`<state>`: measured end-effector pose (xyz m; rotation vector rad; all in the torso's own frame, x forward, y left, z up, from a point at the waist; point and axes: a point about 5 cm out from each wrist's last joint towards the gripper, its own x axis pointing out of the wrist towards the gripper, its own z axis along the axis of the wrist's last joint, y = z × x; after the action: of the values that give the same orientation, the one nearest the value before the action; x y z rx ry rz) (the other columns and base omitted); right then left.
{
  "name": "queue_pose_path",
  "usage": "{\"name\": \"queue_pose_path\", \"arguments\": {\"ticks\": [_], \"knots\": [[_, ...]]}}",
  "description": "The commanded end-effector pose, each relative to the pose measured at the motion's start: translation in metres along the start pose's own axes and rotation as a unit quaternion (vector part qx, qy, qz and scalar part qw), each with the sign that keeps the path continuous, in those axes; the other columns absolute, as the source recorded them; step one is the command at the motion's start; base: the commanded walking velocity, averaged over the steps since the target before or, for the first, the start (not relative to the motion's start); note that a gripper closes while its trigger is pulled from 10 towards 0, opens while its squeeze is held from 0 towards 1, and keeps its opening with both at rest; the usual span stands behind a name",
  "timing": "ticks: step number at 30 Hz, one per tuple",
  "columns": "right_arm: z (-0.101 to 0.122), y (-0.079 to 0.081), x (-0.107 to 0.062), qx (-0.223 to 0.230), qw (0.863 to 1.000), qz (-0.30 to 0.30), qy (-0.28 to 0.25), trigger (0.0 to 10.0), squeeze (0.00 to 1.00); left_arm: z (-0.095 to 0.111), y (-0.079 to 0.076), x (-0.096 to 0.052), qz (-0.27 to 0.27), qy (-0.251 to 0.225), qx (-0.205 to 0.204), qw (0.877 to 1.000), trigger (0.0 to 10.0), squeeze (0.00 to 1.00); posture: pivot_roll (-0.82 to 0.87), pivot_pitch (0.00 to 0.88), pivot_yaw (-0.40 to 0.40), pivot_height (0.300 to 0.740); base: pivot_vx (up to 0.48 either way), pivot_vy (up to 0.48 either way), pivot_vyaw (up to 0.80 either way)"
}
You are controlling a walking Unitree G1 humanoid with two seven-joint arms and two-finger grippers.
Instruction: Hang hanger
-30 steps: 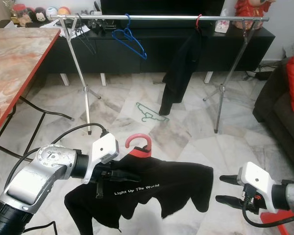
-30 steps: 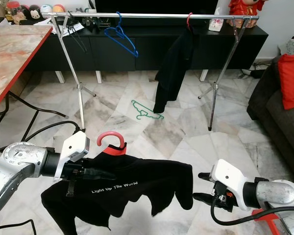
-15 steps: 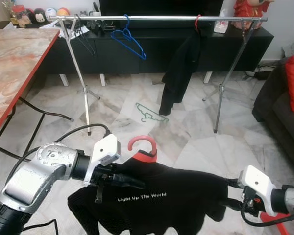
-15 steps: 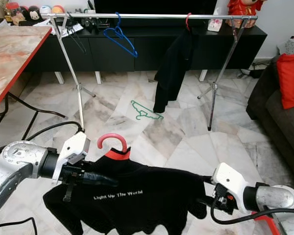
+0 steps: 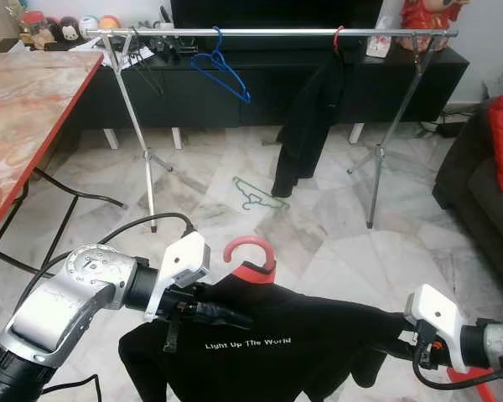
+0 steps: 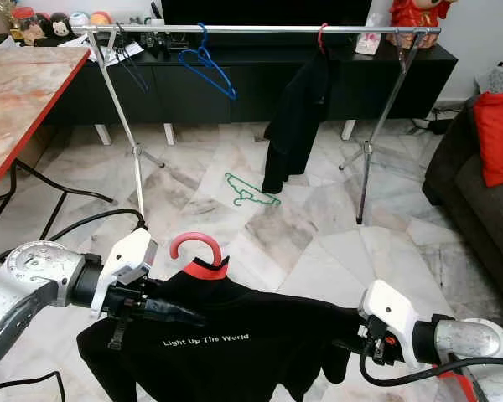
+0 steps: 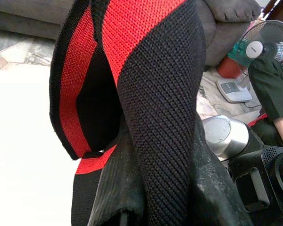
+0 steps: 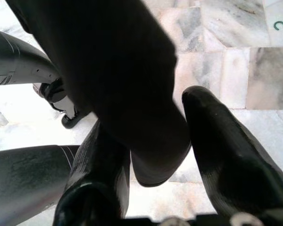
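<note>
A black T-shirt (image 5: 293,322) with white lettering hangs on a red hanger (image 5: 250,249), held low over the marble floor. My left gripper (image 5: 226,315) is shut on the shirt's shoulder and the hanger under it; the left wrist view shows red-and-black fabric pinched between its fingers (image 7: 118,188). My right gripper (image 8: 146,122) is at the shirt's far sleeve, open, with the sleeve end lying loosely between its fingers (image 8: 217,141). The steel clothes rail (image 5: 277,32) stands across the room ahead, well beyond the shirt.
On the rail hang a blue hanger (image 5: 222,67), black hangers (image 5: 142,63) and a dark garment (image 5: 306,126) on a red hook. A green hanger (image 5: 256,195) lies on the floor. A marble-top table (image 5: 25,109) is left, a dark sofa (image 5: 486,193) right.
The left gripper carried the shirt to the right and slightly up. The right gripper, apart from the shirt a second ago, now has the sleeve between its fingers.
</note>
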<state>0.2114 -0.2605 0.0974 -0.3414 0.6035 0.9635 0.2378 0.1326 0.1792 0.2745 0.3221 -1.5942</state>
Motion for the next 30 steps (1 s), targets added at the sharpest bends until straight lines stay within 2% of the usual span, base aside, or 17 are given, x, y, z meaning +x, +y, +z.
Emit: {"name": "queue_pose_path", "arguments": {"ticks": [1, 14, 24, 30], "knots": [[0.003, 0.002, -0.001, -0.001, 1.000, 0.003, -0.009, 0.0, 0.00, 0.008, 0.000, 0.001, -0.008, -0.006, 0.018, 1.000, 0.0, 0.00, -0.12, 0.067, -0.030, 0.740, 0.000, 0.000, 0.00], [0.005, 0.001, -0.001, -0.005, 1.000, 0.007, -0.009, 0.0, 0.00, 0.006, 0.003, 0.000, 0.005, 0.001, 0.017, 1.000, 0.0, 0.00, -0.12, 0.079, -0.035, 0.740, 0.000, 0.000, 0.00], [0.006, 0.000, 0.000, -0.009, 1.000, 0.005, -0.006, 0.0, 0.00, -0.002, 0.008, -0.003, 0.028, 0.032, 0.019, 0.999, 0.0, 0.00, -0.12, 0.083, -0.032, 0.740, 0.000, 0.000, 0.00], [0.006, -0.001, -0.001, -0.013, 1.000, 0.001, 0.000, 0.0, 0.00, -0.008, 0.022, -0.005, 0.099, 0.030, 0.018, 0.995, 0.0, 0.00, -0.12, 0.086, -0.027, 0.740, 0.000, 0.000, 0.00]]}}
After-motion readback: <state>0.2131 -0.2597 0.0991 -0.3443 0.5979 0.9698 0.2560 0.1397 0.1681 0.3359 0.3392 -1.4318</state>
